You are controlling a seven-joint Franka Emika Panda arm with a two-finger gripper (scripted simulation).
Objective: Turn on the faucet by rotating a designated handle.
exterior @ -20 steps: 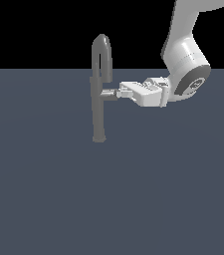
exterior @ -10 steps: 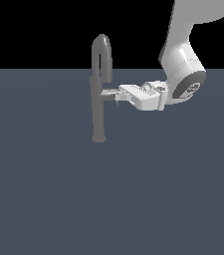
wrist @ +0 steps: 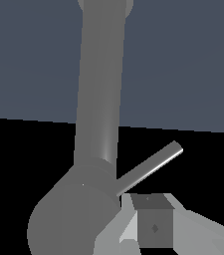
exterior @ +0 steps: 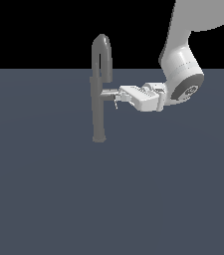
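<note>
Where matte grey faucet (exterior: pixel 100 94) arches slim, stubby rounded handle (exterior: pixel 109 91) meets white gripper (exterior: pixel 117 95), jaws' spread unclear.

The faucet (exterior: pixel 99 99) is the only obstacle standing on the counter (exterior: pixel 108 199), its handle (exterior: pixel 109 91) jutting toward the exterior view's right where the gripper (exterior: pixel 118 98) crowds it, while open room lies on every other side.

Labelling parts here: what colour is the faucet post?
Plain matte grey faucet; exterior view shows it best.
</note>
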